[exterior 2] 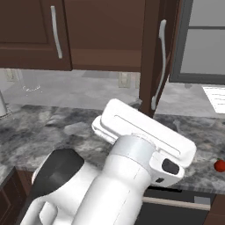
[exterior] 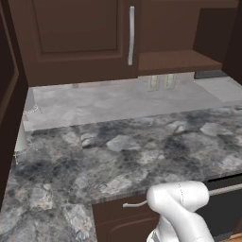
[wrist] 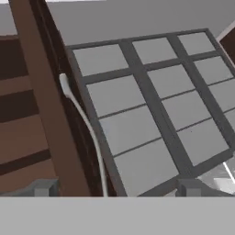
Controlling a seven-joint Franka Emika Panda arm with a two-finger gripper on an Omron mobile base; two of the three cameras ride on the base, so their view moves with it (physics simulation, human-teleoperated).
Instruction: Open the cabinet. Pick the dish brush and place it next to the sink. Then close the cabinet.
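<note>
Gripper: we see our gripper (wrist: 114, 188) in the hand view with its two grey finger tips (wrist: 43, 188) spread wide and nothing between them.
Cabinet: the dark brown cabinet (exterior 2: 105, 35) stands open on its right side; the swung-out right door (exterior 2: 151, 57) shows edge-on in the right base view, just beyond our hand.
Door from the hand: in the hand view the door edge (wrist: 46, 105) runs up from beside the left finger tip, and its silver bar handle (wrist: 85, 133) curves up from a spot between the two tips.
Left door: closed, with its handle (exterior: 131, 35) upright, off to the left of our hand.
Shelf: the bare cabinet floor (exterior: 177, 60) shows in the left base view.
Window: a grey-framed paned window (wrist: 151, 101) lies straight ahead of the fingers, past the door.
Dish brush: a small red item (exterior 2: 219, 165) lies on the counter, low and to the right of our hand, well apart from the fingers; we cannot make out its shape.
Counter: mottled grey stone counter (exterior: 118, 151) spreads below our hand.
Dishwasher: a black front (exterior 2: 176, 211) sits under the counter edge, beneath our arm.
</note>
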